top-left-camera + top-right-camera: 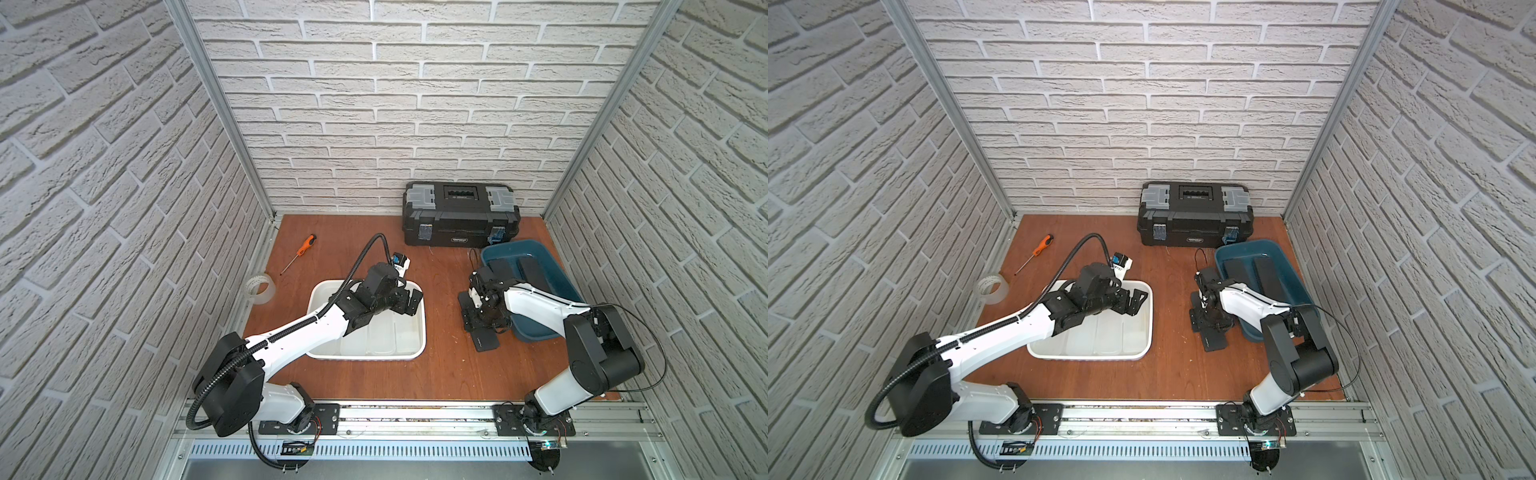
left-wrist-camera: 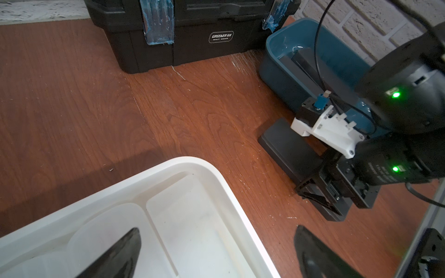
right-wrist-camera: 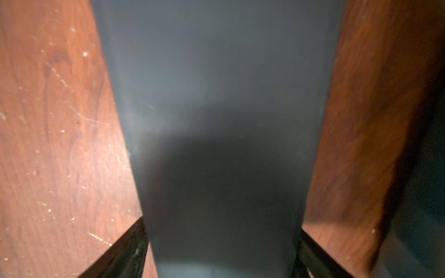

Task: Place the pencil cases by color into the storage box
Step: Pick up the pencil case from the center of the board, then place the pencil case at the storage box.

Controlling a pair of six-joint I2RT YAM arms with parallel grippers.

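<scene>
One black pencil case (image 1: 484, 343) (image 3: 216, 120) lies flat on the wooden table beside the blue storage box (image 1: 557, 274). My right gripper (image 1: 482, 320) (image 3: 221, 223) reaches down over it, a finger against each long edge, closing on it. Two more black cases (image 1: 530, 268) lie inside the blue box. Several frosted white pencil cases (image 1: 380, 336) (image 2: 192, 228) lie side by side in the white storage box (image 1: 370, 356). Above that box's far right corner hovers my left gripper (image 1: 413, 301) (image 2: 218, 227), open and holding nothing.
A black toolbox (image 1: 461, 216) stands against the back wall, right behind the blue box. An orange-handled screwdriver (image 1: 305, 245) and a clear tape roll (image 1: 259, 286) lie at the left of the table. Brick walls close in three sides.
</scene>
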